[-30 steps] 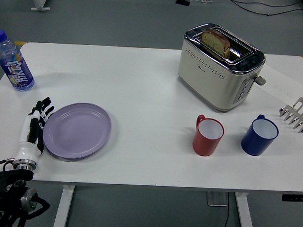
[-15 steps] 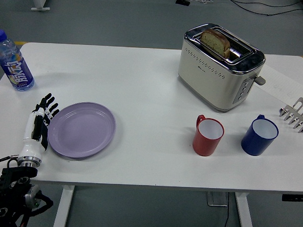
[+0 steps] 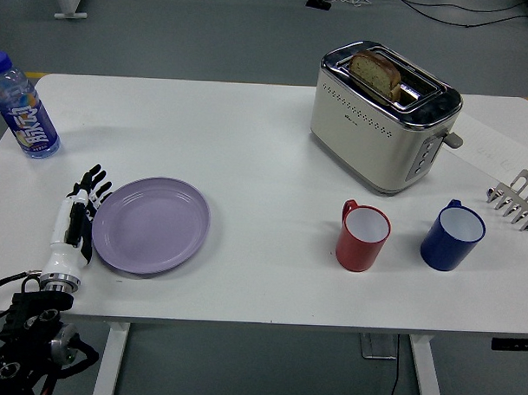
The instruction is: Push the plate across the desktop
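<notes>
A lilac plate [image 3: 151,225] lies flat on the white table [image 3: 266,146] at the left front. My left hand [image 3: 79,213] is at the plate's left rim, fingers extended and straight, held edge-on against the rim and holding nothing. Its black forearm comes up from the lower left corner. My right hand is out of view.
A water bottle [image 3: 22,107] with a blue cap stands at the far left. A cream toaster [image 3: 384,115] with a bread slice stands at the back right. A red mug [image 3: 362,236] and a blue mug [image 3: 452,235] stand to the plate's right. A metal rack [image 3: 517,199] is at the right edge.
My left hand has moved to the right along the table, and the plate has slid to the right with it, by a few centimetres.
</notes>
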`<state>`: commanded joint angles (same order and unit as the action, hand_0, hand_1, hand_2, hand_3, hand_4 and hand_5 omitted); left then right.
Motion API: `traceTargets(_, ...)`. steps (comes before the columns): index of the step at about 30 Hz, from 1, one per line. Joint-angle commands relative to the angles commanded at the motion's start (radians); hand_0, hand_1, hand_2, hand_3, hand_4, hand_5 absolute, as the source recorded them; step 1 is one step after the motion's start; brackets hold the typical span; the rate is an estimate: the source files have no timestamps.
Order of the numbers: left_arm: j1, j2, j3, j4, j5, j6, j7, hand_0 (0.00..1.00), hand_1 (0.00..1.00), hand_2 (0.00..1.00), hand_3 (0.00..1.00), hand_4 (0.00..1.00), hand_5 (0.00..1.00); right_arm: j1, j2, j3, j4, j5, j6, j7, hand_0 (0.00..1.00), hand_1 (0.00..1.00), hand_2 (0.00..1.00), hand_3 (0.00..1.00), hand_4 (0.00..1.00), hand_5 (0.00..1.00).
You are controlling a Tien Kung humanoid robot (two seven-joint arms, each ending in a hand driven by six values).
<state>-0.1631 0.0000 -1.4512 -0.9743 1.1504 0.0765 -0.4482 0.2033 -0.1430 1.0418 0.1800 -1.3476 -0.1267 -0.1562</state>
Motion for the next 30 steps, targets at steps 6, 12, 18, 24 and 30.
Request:
traceTargets(6, -0.004, 0.0, 0.03, -0.004, -0.01, 0.01, -0.006, 0.849, 0.904, 0.951, 0.935, 0.637, 0.998, 0.002, -0.001, -0.002, 0.0, 0.003, 0.0, 0.001, 0.637, 0.604, 0.667, 0.609, 0.179, 0.117)
traceTargets(12, -0.005, 0.0, 0.054, -0.006, -0.02, 0.016, -0.009, 0.847, 0.904, 0.95, 0.929, 0.637, 0.998, 0.002, -0.001, -0.001, 0.0, 0.001, 0.0, 0.001, 0.638, 0.604, 0.668, 0.609, 0.179, 0.117)
traceTargets(18, -0.005, 0.0, 0.089, -0.007, -0.032, 0.018, -0.011, 0.848, 0.903, 0.949, 0.928, 0.637, 0.998, 0.002, -0.002, 0.0, 0.0, -0.001, 0.0, 0.001, 0.637, 0.604, 0.667, 0.609, 0.178, 0.117)
traceTargets(24, -0.008, 0.0, 0.122, -0.012, -0.039, 0.02, -0.013, 0.847, 0.901, 0.947, 0.927, 0.637, 0.998, 0.002, -0.001, 0.001, 0.0, -0.001, 0.0, 0.0, 0.637, 0.604, 0.668, 0.609, 0.179, 0.116)
traceTargets(30, -0.006, 0.0, 0.154, -0.016, -0.047, 0.02, -0.014, 0.845, 0.9, 0.946, 0.923, 0.633, 0.998, 0.0, -0.001, 0.002, 0.0, -0.003, 0.001, -0.001, 0.637, 0.604, 0.668, 0.609, 0.179, 0.119)
